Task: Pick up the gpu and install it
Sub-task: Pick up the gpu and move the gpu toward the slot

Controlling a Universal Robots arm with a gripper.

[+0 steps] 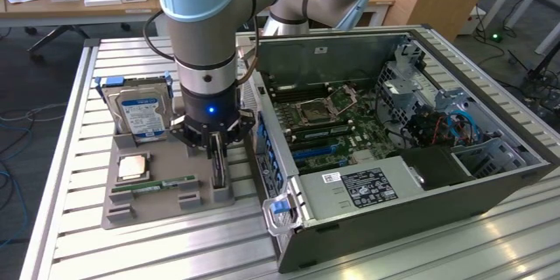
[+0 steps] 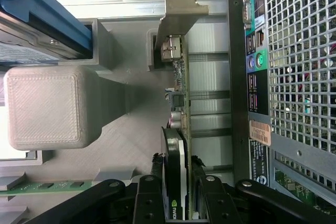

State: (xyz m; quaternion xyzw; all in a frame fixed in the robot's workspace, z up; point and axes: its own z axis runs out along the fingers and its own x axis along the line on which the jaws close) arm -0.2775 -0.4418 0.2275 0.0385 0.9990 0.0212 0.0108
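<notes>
The claw [image 1: 216,155] points straight down with its fingers [image 2: 150,195] clamped on the gpu [image 2: 174,174], one on the black heatsink face and one on the board side. That grip across the thin faces suits a card standing on edge: it looks able to rise clear without tipping. From the exterior view, the gpu [image 1: 219,178] appears to sit in its slot, not yet lifted (the lower edge is hidden, so this is a judgement). Its silver bracket [image 2: 181,11] rests against a slotted post at the far end.

The slot belongs to a grey rack [image 1: 157,204], which seems built to keep each part upright or flat and within reach from above. Besides the gpu it holds:
- a hard drive [image 1: 144,113], propped on edge toward the back;
- a cpu [image 1: 133,167], lying flat in a square recess;
- a ram stick [image 1: 153,186], lying along the front.

Just beside the rack, on the exterior view's right, a case [image 1: 394,214] lies on its side with the panel off, so the motherboard [image 1: 324,122] faces up, probably so that cards can be pushed in from overhead. Inside are memory slots, an uncovered processor socket, blue cables and drive cages. In the wrist view the case's rear ports and grille [image 2: 299,51] run close alongside the gpu. Both sit on a slatted table [image 1: 88,247].
</notes>
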